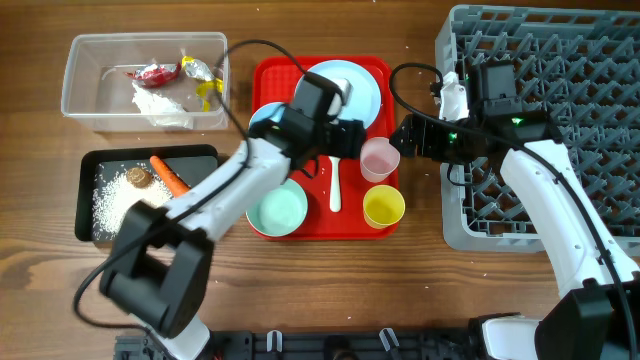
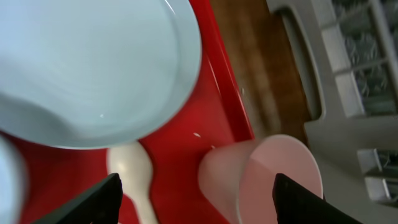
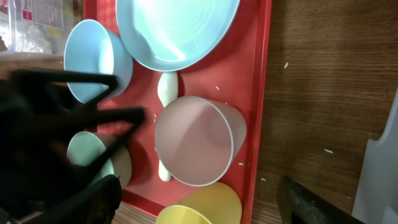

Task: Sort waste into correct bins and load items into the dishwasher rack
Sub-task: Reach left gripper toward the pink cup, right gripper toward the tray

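Your left claw (image 2: 196, 190) is wide apart low over the red tray (image 2: 217, 93) and clamps nothing. The pink cup (image 2: 267, 180) stands on the tray at the edge nearest the dishwasher rack (image 1: 560, 60), close against one finger of this claw; I cannot tell if they touch. Your right claw (image 3: 199, 186) is also apart and empty, and it hangs over the same cup. The white spoon (image 2: 134, 177) and the pale blue plate (image 2: 93, 62) lie near the cup, and the yellow cup (image 1: 384, 205) stands just beside it. The rack rests on the counter (image 1: 420, 260).
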Controlling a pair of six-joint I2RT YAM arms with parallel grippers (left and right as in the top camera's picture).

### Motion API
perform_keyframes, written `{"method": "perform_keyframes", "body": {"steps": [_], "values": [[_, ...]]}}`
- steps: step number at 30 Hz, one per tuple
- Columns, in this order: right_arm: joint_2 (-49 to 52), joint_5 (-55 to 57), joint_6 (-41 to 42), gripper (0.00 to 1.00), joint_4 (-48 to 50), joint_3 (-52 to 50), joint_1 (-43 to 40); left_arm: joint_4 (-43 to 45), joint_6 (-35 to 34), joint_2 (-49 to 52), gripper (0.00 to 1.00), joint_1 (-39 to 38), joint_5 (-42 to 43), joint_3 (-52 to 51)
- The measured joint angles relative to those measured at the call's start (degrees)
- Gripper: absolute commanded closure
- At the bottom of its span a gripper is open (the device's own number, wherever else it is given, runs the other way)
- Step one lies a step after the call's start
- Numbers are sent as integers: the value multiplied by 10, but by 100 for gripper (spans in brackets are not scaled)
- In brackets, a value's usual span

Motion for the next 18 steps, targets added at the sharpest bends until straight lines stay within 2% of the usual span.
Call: {"method": "perform_keyframes", "body": {"steps": [2,5,7,10,15,18], "values": [[0,0,1,17,0,0,-1,18,-2,17,29,-16,3,0],[0,0,2,17,0,0,-8,30,-6,23,49,-31,8,0],[0,0,2,17,-1,0,-16,30,-4,23,58,-31,8,0],[0,0,2,17,-6,0,-23,29,-7,23,63,-31,9,0],[0,0,2,17,-10,0,-23,19,-9,24,65,-31,10,0],[0,0,2,16,-10,0,-23,15,-13,35,71,-31,10,0]]}}
